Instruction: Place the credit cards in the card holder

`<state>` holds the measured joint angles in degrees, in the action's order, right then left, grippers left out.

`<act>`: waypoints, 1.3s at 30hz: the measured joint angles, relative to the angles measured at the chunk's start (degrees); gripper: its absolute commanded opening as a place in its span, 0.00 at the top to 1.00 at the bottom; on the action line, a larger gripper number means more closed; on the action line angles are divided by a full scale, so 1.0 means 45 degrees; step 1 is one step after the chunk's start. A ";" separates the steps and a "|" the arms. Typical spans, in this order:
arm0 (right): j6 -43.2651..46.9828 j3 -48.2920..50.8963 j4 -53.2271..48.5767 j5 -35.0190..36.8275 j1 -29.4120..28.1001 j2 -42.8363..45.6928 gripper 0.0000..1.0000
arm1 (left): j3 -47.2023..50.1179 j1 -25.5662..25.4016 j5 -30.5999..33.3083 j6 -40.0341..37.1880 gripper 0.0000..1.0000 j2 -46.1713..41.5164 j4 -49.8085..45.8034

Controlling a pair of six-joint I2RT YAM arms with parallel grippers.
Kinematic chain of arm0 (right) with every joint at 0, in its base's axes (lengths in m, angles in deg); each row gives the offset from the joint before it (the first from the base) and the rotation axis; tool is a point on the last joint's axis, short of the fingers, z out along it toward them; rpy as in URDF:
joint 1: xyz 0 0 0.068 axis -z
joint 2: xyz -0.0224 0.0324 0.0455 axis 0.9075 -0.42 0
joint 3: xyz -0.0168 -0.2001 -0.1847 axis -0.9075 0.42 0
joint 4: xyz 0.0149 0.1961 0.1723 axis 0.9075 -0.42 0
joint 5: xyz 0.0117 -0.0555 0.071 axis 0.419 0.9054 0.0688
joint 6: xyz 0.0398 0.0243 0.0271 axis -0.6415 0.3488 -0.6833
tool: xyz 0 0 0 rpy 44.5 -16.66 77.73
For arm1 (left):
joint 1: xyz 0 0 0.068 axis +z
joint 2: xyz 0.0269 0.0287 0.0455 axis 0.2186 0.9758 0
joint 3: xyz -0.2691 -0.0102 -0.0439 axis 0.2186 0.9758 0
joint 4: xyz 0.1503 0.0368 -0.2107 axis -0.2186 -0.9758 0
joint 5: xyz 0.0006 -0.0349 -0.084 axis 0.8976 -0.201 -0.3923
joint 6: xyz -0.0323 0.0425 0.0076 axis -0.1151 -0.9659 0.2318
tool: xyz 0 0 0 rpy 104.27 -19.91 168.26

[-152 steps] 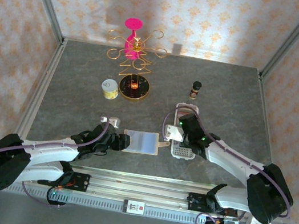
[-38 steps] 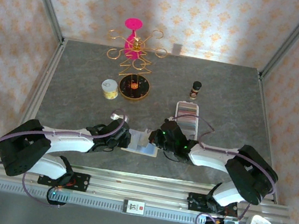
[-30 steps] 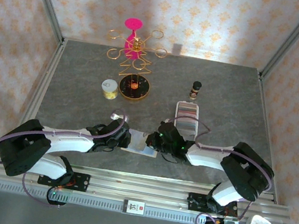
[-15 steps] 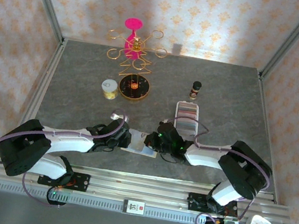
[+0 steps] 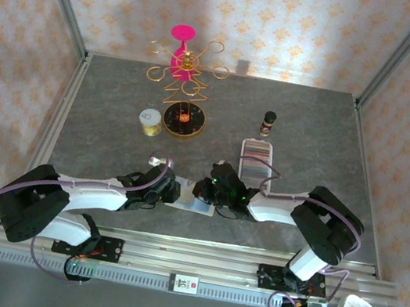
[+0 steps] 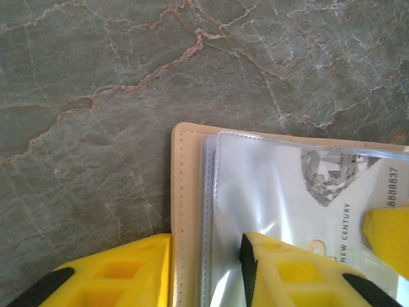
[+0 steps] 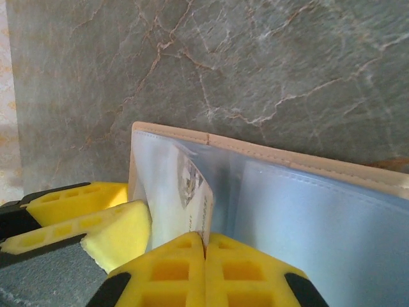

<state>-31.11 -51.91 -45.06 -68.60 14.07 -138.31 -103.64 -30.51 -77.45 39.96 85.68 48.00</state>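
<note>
The right arm has left the tray (image 5: 258,142) and swung across the table (image 5: 100,119) to the holder (image 6: 180,192). The holder lies open close to the near edge, about midway along it. Over the last second the arm has crept a little further left over the holder. I take that small advance to be the insertion itself.

In the right wrist view the right gripper (image 7: 205,246) has its fingers pressed together. The near edge of the card (image 7: 192,185) runs into the seam between them, so the card looks clamped. It leans up at an angle, its far end inside a clear sleeve (image 6: 255,173). From the left wrist, its diamond print and lettering show through the plastic, so it is at least partly in. How deep it sits I cannot tell.

The left arm has kept its place at the holder's left edge. The left gripper (image 6: 204,246) has its fingers apart, astride that edge. One is on the bare table just beside the beige rim and the other is over the sleeve. They seem to steady the holder rather than pinch it.

So one card is going in, not yet let go. The other cards (image 5: 256,161) stand in the tray right of centre, well apart from the holder. The card wants pushing home before release, and the soft sleeve could buckle or drag the holder along.
</note>
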 measured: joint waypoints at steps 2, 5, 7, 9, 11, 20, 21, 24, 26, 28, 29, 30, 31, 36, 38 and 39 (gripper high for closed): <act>0.0044 -0.0034 0.0000 -0.0063 0.0005 -0.0078 1.00 | 0.0146 0.0000 -0.0005 0.0141 0.62 -0.0083 0.0194; 0.0097 -0.0136 -0.0034 -0.0155 0.0005 -0.0151 0.99 | 0.0384 0.0000 -0.0039 0.0306 0.63 -0.0204 0.0539; 0.0141 -0.0223 -0.0049 -0.0204 0.0005 -0.0214 0.98 | 0.0529 0.0000 -0.0141 0.0427 0.64 -0.0228 0.0801; 0.0141 -0.0316 -0.0053 -0.0219 0.0005 -0.0325 0.97 | 0.0622 0.0000 -0.0204 0.0471 0.64 -0.0243 0.1020; 0.0136 -0.0379 -0.0044 -0.0219 0.0005 -0.0437 0.95 | 0.0738 0.0010 -0.0238 0.0529 0.64 -0.0277 0.1239; 0.0092 -0.0845 -0.0267 -0.0253 0.0005 -0.0884 0.81 | 0.1010 0.0092 -0.0398 0.0651 0.65 -0.0418 0.1617; 0.0107 -0.0869 -0.0325 -0.0248 0.0005 -0.0884 0.80 | 0.1015 0.0092 -0.0413 0.0670 0.65 -0.0423 0.1642; 0.0199 -0.0976 -0.0631 -0.0092 -0.0034 -0.0855 0.78 | 0.1030 0.0092 -0.0447 0.0670 0.65 -0.0476 0.1637; 0.0253 -0.0981 -0.0913 0.0087 -0.0083 -0.0733 0.77 | 0.1030 0.0092 -0.0447 0.0670 0.64 -0.0476 0.1637; 0.0340 -0.0981 -0.1350 0.0321 -0.0141 -0.0476 0.77 | 0.1030 0.0092 -0.0442 0.0670 0.64 -0.0481 0.1632; 0.0379 -0.0981 -0.1515 0.0403 -0.0141 -0.0355 0.77 | 0.1035 0.0092 -0.0442 0.0670 0.62 -0.0500 0.1627; 0.0427 -0.0981 -0.1651 0.0476 -0.0141 -0.0248 0.75 | 0.1049 0.0092 -0.0447 0.0670 0.61 -0.0529 0.1622; 0.0442 -0.0981 -0.1778 0.0549 -0.0141 -0.0160 0.75 | 0.1088 0.0083 -0.0447 0.0675 0.61 -0.0578 0.1617; 0.0544 -0.0981 -0.2108 0.0680 -0.0141 -0.0107 0.84 | 0.1302 0.0078 -0.0491 0.0738 0.59 -0.0957 0.1525; 0.0563 -0.0981 -0.2152 0.0733 -0.0170 -0.0107 0.88 | 0.1399 0.0078 -0.0486 0.0767 0.59 -0.1132 0.1457; 0.0578 -0.0986 -0.2166 0.0753 -0.0194 -0.0112 0.90 | 0.1447 0.0078 -0.0491 0.0772 0.57 -0.1224 0.1438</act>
<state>-28.51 -56.35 -54.81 -65.21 13.20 -138.81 -97.12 -30.16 -79.66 43.43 80.17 54.47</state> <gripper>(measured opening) 0.128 0.412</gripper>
